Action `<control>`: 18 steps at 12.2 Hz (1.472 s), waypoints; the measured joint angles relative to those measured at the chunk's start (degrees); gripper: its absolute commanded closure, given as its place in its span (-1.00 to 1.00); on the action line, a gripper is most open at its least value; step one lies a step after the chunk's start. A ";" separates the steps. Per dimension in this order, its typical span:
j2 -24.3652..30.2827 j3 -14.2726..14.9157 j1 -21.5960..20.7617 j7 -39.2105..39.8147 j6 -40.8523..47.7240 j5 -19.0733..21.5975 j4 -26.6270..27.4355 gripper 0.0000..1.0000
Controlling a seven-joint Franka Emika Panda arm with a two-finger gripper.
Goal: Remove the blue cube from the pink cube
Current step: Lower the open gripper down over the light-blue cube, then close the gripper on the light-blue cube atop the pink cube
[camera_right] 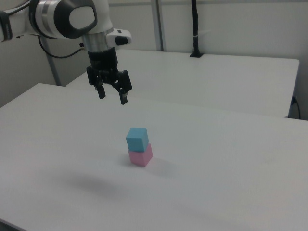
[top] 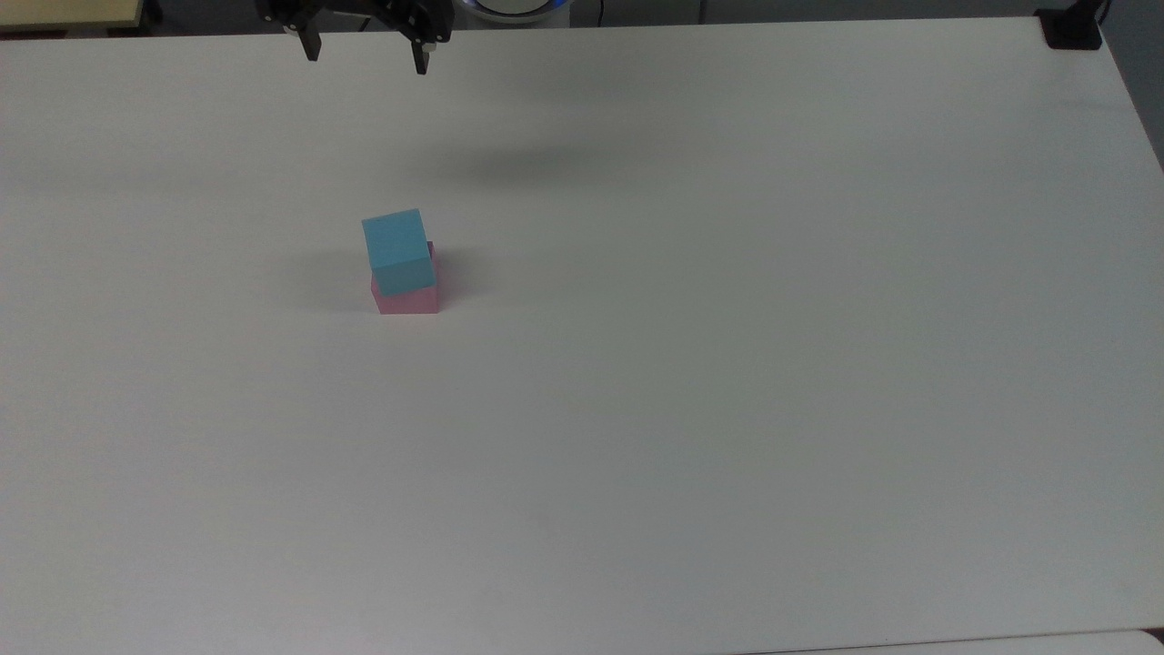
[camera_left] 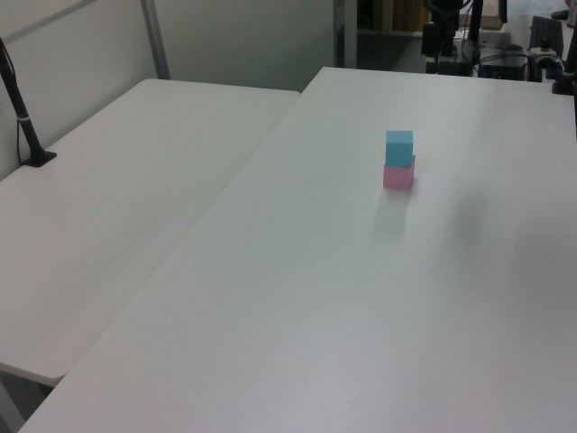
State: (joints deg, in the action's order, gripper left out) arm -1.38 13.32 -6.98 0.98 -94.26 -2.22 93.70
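Arm: I am holding it raised, wrist pointing straight down in the right view. Gripper [camera_right: 112, 95]: I am keeping its two black fingers [top: 312, 45] spread wide apart, gripping nothing, tips hanging in air.

A white table [top: 727, 409] with a plain matte top carries the things. The pink cube [top: 406, 300] rests directly on that top, in the top view's left half and nearer the far edge than the near one. A soft shadow lies on the surface beside it. In the left view a second white table [camera_left: 117, 234] stands edge to edge with the first, on the left view's left, and a dark post [camera_left: 22, 117] stands on it by the wall.
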 measured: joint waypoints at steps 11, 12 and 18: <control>-0.90 0.00 0.76 0.00 -2.26 -0.01 0.01 -1.00; -1.65 0.00 0.81 0.00 -3.59 -0.01 0.01 -1.00; -15.50 -0.03 1.05 8.11 -15.01 -0.01 -0.28 -1.00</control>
State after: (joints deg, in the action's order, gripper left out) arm -16.88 13.28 -5.93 9.09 -109.28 -2.23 93.43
